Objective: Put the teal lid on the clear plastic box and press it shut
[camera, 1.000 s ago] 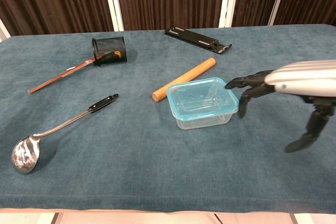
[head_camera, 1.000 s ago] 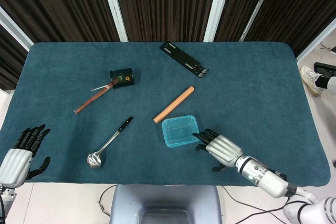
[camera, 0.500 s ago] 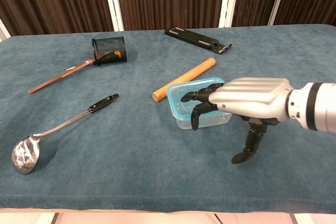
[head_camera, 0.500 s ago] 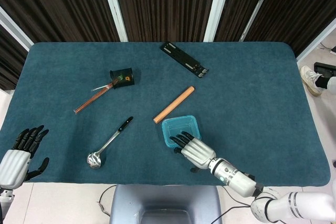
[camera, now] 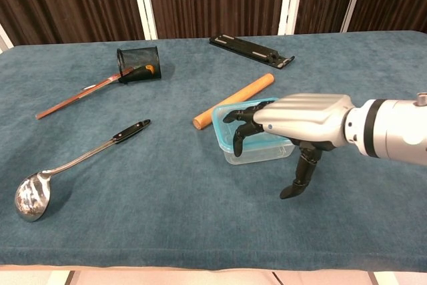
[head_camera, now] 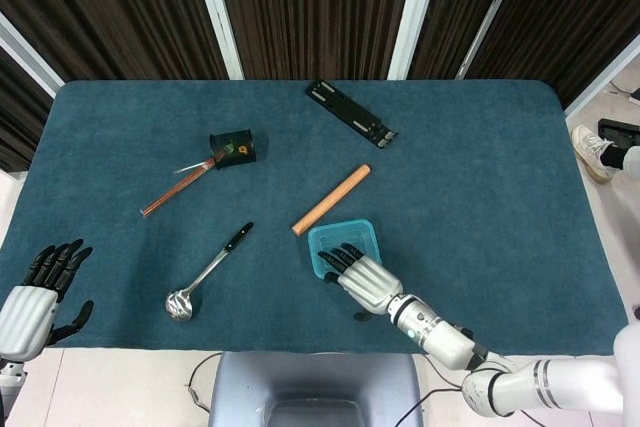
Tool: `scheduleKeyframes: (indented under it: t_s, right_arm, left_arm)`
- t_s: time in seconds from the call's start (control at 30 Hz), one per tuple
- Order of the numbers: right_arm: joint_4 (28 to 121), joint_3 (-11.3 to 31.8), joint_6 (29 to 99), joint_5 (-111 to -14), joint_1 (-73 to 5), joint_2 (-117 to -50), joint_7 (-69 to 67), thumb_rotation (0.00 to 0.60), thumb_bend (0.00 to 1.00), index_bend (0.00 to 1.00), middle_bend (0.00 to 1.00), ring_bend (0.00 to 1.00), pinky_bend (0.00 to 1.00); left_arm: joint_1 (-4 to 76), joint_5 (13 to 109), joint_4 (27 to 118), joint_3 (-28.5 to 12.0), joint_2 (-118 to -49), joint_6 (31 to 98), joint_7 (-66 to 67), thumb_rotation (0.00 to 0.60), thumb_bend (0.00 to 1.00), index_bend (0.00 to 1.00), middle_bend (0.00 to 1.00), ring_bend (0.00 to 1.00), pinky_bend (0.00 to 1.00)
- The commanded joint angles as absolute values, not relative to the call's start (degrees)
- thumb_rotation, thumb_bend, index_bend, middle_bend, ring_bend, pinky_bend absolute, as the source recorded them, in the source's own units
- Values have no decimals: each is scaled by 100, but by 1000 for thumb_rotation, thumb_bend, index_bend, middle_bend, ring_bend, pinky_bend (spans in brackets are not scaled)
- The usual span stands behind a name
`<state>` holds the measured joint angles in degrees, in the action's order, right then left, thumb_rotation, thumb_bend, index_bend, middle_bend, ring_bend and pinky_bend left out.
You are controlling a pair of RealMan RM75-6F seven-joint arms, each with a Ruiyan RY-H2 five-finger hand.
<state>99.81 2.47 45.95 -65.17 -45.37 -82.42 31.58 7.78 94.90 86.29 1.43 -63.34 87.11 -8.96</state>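
Note:
The clear plastic box (head_camera: 347, 233) (camera: 261, 152) stands near the table's front middle with the teal lid (camera: 221, 115) lying on top of it. My right hand (head_camera: 360, 278) (camera: 303, 117) is stretched out flat over the lid, palm down and fingers apart. Its fingertips (camera: 237, 143) curl down over the lid's left part, and its thumb hangs down in front of the box. I cannot tell whether it presses on the lid. It holds nothing. My left hand (head_camera: 36, 297) lies open at the table's front left corner, only in the head view.
A wooden rod (head_camera: 331, 199) (camera: 233, 100) lies just behind the box. A metal ladle (head_camera: 208, 273) (camera: 73, 161) lies to the left. A tipped black mesh cup (head_camera: 232, 147) with chopsticks (head_camera: 180, 187) and a flat black bar (head_camera: 351, 112) lie further back.
My right hand has moved left from beside the box's right side to over the lid, covering most of it. The box, lid and left hand have stayed put.

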Motion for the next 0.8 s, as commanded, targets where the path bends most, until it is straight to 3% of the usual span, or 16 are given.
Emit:
scheduleKeyframes:
  t_s: [0.03, 0.37, 0.8]
  right_arm:
    - [9968, 251, 4617, -6420, -4588, -8294, 3210, 600, 297, 403, 0, 0, 0]
    - [10004, 160, 4721, -6448, -4621, -8228, 3166, 600, 296, 402, 0, 0, 0]
    - [10386, 73, 5213, -7362, -4243, -7509, 2172, 600, 297, 417, 0, 0, 0]
  left_arm:
    - [776, 9495, 8628, 144, -6332, 8719, -905, 600, 407, 0, 0, 0, 12]
    - [758, 9496, 8618, 143, -6321, 8755, -943, 600, 407, 0, 0, 0, 12]
    - [758, 9499, 8633, 140, -6323, 8753, -920, 600, 406, 0, 0, 0, 12]
